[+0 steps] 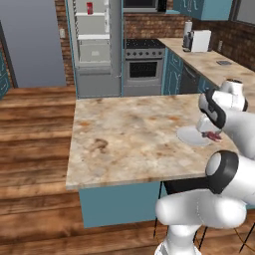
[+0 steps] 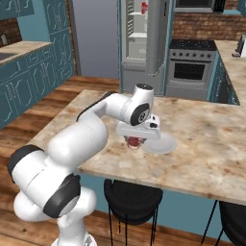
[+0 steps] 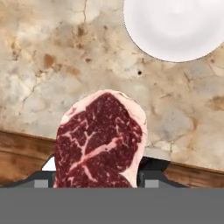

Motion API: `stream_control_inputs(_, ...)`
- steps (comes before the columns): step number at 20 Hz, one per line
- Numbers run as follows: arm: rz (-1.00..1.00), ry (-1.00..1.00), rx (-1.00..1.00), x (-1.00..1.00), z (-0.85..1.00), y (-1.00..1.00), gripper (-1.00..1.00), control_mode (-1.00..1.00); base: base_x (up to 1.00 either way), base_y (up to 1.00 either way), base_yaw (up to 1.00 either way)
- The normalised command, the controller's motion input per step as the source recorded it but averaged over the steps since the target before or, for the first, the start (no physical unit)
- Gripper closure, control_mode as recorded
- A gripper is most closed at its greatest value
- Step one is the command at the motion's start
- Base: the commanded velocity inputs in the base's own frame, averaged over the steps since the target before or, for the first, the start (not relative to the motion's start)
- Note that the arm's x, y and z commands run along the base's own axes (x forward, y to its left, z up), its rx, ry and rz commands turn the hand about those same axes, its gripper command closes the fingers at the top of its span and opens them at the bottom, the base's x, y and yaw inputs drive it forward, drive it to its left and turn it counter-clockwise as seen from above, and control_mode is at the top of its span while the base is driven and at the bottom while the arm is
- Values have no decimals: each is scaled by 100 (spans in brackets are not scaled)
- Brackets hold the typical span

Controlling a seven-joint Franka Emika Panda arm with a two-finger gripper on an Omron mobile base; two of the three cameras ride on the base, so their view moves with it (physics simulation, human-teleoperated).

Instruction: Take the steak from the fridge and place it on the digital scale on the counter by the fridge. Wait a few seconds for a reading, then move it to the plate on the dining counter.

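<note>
My gripper (image 2: 137, 137) is shut on the steak (image 2: 135, 141), a reddish marbled slab with a pale fat edge. It hangs just above the dining counter (image 2: 202, 144) near its front edge. In the hand view the steak (image 3: 100, 144) sits between the dark fingertips (image 3: 151, 168), with the white plate (image 3: 175, 26) lying apart from it further along. From the left base view, the steak (image 1: 213, 135) shows just right of the plate (image 1: 193, 135). The fridge (image 1: 94, 45) stands open at the back. The digital scale (image 1: 223, 63) lies on the counter (image 1: 206, 67) at the right.
A stove (image 1: 143, 62) stands beside the fridge, and a white coffee machine (image 1: 196, 40) sits on the counter's far end. Black stools (image 2: 132, 199) stand under the dining counter's near edge. A red carton (image 1: 89, 7) is on a fridge shelf. The fridge door (image 2: 158, 33) stands open.
</note>
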Motion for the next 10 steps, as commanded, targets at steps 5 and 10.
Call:
stream_control_inputs(5, 6, -3, -5, 77, -50, -6, 100, -100, 0, 0, 0)
stream_control_inputs(10, 0, -6, -8, 54, -22, -31, 100, -100, 0, 0, 0)
